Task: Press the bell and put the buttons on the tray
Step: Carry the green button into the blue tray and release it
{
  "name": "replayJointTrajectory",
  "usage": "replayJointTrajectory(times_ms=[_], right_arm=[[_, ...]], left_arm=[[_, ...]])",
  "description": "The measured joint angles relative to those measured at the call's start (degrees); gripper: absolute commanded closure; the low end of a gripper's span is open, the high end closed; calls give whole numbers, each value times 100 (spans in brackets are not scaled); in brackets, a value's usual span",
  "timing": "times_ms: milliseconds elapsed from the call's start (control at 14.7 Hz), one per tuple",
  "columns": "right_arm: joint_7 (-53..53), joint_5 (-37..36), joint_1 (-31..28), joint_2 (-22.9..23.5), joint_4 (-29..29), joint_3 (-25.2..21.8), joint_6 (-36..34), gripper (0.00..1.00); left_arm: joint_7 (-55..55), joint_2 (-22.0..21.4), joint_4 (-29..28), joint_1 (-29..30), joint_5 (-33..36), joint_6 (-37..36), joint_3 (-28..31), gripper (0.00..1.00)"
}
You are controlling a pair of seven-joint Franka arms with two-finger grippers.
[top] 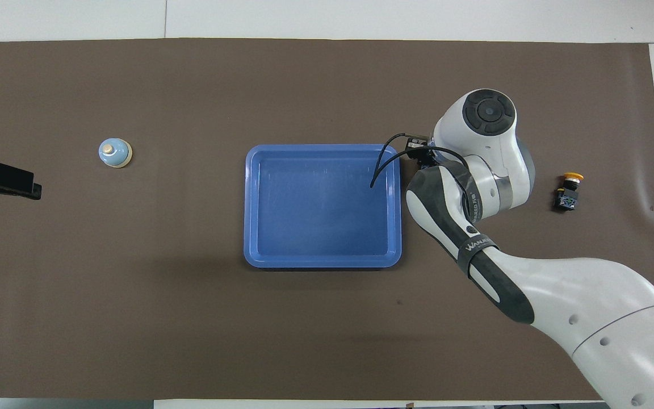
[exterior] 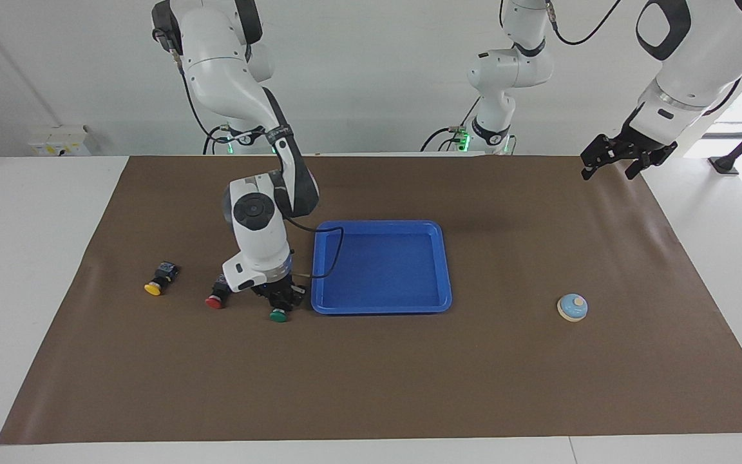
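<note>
**Beside the tray, right claw down at the green button**

Beside the blue tray (exterior: 380,267), at its corner toward the right arm's end of the surface (exterior: 371,386), the bent right arm sets its claw (exterior: 279,301) down around the green button (exterior: 277,316); how tightly it grips I cannot tell. Facing, the red button (exterior: 215,300) shows just beside it; overhead the arm hides both. The yellow button (top: 570,190) lies apart. The left claw (exterior: 616,161) hangs open, waiting, near the bell (exterior: 572,307).
</note>
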Motion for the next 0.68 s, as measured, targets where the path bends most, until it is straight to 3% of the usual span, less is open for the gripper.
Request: replayJointTrajectory(times_ms=[341,477,681], right_arm=[[0,412,148,-137,1149,274,-1685,100],[138,482,463,-160,1244,320,-1885,100],[421,482,901,-168,937,327,-1729,100]], left_arm=[[0,0,1,0,0,0,0,0],[0,0,1,0,0,1,0,0],[0,0,1,0,0,1,0,0]])
